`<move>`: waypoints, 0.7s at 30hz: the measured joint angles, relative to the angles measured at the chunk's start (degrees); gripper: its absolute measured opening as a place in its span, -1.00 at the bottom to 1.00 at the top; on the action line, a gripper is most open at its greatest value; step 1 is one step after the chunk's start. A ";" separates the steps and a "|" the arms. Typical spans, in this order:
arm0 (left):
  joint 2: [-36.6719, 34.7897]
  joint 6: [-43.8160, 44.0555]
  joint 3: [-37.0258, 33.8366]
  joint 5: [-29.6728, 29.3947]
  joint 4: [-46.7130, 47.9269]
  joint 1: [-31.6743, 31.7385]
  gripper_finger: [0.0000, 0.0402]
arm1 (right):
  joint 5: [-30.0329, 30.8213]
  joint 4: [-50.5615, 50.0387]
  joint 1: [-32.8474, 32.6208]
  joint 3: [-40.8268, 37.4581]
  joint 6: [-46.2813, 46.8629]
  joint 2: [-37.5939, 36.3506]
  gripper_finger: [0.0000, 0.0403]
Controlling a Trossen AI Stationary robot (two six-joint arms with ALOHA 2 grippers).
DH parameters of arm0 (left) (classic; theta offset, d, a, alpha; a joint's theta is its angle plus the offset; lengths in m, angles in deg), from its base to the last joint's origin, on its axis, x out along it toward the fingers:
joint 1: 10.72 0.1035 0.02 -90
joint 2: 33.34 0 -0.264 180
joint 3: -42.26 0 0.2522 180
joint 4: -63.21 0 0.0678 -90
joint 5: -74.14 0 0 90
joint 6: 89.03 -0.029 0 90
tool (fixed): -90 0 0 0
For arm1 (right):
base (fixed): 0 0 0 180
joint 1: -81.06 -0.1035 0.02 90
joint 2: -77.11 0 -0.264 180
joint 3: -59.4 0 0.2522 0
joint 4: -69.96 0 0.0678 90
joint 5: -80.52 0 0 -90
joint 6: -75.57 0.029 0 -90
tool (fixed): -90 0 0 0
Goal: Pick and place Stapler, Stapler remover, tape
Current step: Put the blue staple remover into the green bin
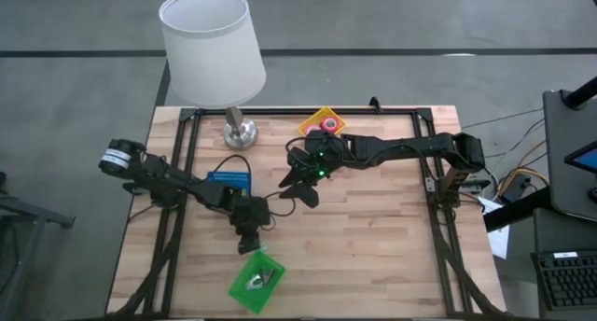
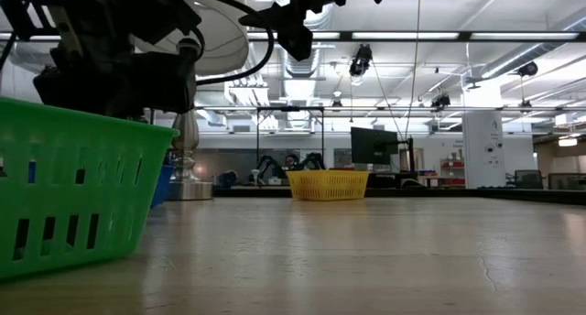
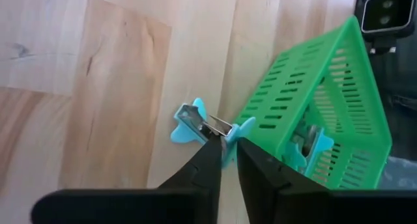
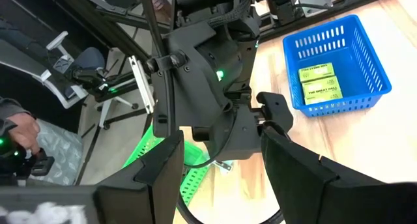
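From above, a white lamp [image 1: 213, 43] stands at the table's far edge, with a tape [image 1: 329, 124] roll in the yellow basket [image 1: 317, 118] beside it. The left gripper [image 1: 248, 237] hangs just by the green basket [image 1: 256, 282]; the right gripper [image 1: 297, 186] waits mid-table, fingers apart and empty. At the left wrist, dark fingers [image 3: 208, 162] pinch the light-blue stapler remover [image 3: 195, 123] (touching the basket's wall). Past the right wrist, a blue basket [image 4: 339, 64] holds lime-green boxes [image 4: 319, 82].

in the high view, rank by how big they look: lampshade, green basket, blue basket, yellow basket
1. lampshade, by far the largest, though it stands nearer the overhead camera.
2. green basket.
3. blue basket and yellow basket: both partly hidden by the arms, so unranked.
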 joint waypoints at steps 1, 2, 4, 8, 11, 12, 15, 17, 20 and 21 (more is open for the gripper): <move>0.00 -0.21 -0.06 0.16 0.03 0.00 -0.77 | -0.02 0.00 0.00 0.00 -0.07 0.00 0.00; 0.00 -0.25 -0.08 0.27 0.00 0.00 -0.80 | -0.02 0.00 0.00 0.00 -0.20 0.00 0.00; 0.00 -0.27 -0.08 0.49 -0.02 0.00 -0.84 | 0.00 -0.02 0.00 0.00 -0.24 0.00 0.00; 0.09 -1.30 -0.24 1.55 -0.08 0.00 -0.92 | -0.02 -0.02 0.00 0.00 -0.28 0.00 0.00; 0.09 -1.13 -0.42 1.88 -0.23 0.02 -0.97 | 0.00 -0.03 0.00 0.00 -0.42 0.00 0.00; 0.09 -1.05 -0.45 1.88 -0.21 0.08 -0.97 | 0.00 -0.04 0.00 0.00 -0.45 0.00 0.00; 0.04 -0.32 -0.45 1.88 -0.11 0.40 -0.98 | -0.02 -0.04 0.00 0.00 -0.46 0.00 0.00; -0.15 0.19 -0.50 1.86 -0.01 0.76 -0.99 | 0.00 -0.04 0.00 0.00 -0.46 0.00 0.00; -1.16 0.32 -0.54 1.21 0.85 1.44 -0.99 | 0.00 -0.05 0.00 0.00 -0.46 0.00 0.00; -1.77 0.41 -0.56 1.01 1.42 1.75 -0.99 | 0.00 -0.07 0.00 0.00 -0.46 0.00 0.00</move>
